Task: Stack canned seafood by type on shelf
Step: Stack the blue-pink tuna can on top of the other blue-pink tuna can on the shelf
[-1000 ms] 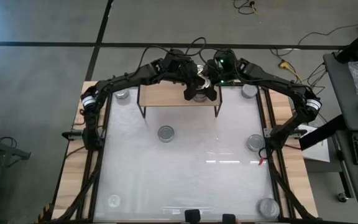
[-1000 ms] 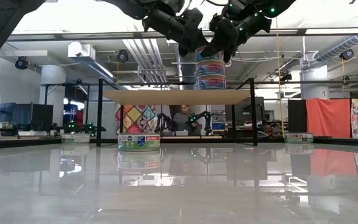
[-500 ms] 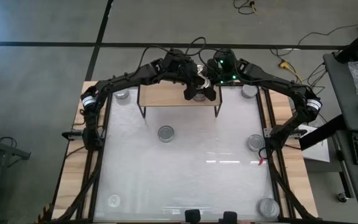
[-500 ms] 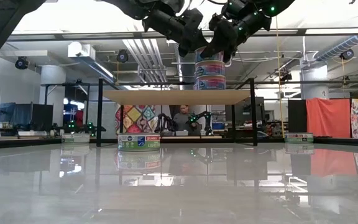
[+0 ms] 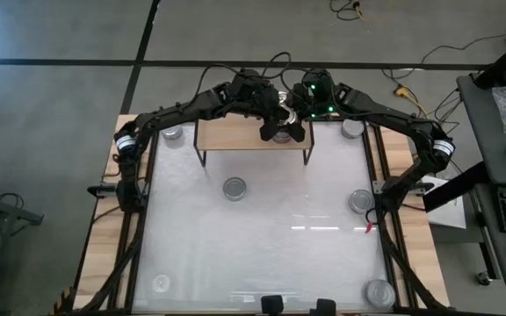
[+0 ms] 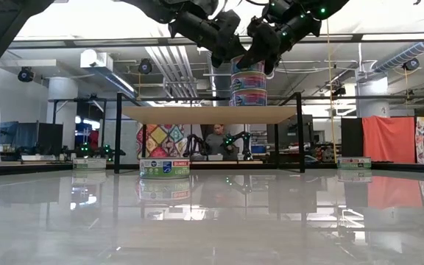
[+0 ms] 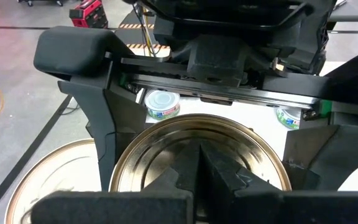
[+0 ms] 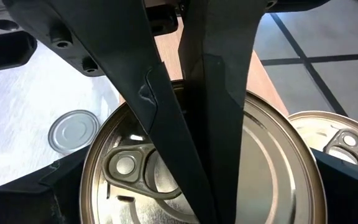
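On the right part of the shelf [image 5: 235, 133] stands a stack of canned seafood [image 6: 249, 85]; its top can has a gold lid [image 8: 272, 162] with a pull tab. A second gold lid [image 8: 337, 146] shows just beside it. My left gripper [image 7: 201, 152] is shut, its tips over the top can's lid. My right gripper [image 5: 295, 121] comes from the far right and is open, with one finger [image 7: 95, 124] on each side of that can. I cannot tell whether those fingers touch the can's wall. My left gripper lies with its shut fingers [image 8: 191, 124] on the gold lid [image 7: 166, 143] of the stack's top can, near the lid's middle. It comes slanting down from the table's far left. The can stands upright on the stack.
Silver-lidded cans stand loose on the white tabletop: one before the shelf [image 5: 234, 188], one at the right [image 5: 361, 201], two near the front corners [image 5: 379, 292] [image 5: 161, 283], and two beside the shelf's ends [image 5: 174, 133] [image 5: 351, 128]. The shelf's left part is bare.
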Robot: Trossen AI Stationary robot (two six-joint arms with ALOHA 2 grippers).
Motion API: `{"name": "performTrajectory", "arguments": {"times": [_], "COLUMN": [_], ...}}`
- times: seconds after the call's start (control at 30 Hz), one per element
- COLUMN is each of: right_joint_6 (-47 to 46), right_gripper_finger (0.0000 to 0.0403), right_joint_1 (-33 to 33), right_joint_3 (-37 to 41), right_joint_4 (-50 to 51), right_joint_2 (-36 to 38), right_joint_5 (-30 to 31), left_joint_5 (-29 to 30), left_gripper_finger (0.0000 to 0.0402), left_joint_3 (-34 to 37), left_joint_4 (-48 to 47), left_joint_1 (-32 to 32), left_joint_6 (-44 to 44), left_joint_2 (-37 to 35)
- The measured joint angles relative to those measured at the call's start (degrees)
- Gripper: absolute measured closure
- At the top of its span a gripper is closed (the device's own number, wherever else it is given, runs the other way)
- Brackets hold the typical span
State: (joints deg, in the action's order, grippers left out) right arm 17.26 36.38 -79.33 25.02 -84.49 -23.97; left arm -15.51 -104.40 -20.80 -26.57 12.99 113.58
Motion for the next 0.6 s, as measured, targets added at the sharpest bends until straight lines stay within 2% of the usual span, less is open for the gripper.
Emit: {"name": "performTrajectory", "arguments": {"times": [0.33, 0.6], "right_joint_6": [0.8, 2.3], "right_gripper_finger": [0.0003, 0.0003], "right_joint_1": [0.0, 0.0], "right_joint_3": [-1.5, -4.1], "right_joint_4": [2.4, 8.2], "right_joint_2": [0.3, 0.3], "right_joint_5": [0.2, 0.2], "left_joint_5": [0.0, -0.5], "left_gripper_finger": [0.0401, 0.0401], "left_joint_3": [0.0, -0.1], "left_joint_4": [-0.1, 0.0], "left_joint_1": [-0.1, -0.1], "left_joint_6": [0.1, 0.5], "left_joint_2": [0.0, 0.1]}}
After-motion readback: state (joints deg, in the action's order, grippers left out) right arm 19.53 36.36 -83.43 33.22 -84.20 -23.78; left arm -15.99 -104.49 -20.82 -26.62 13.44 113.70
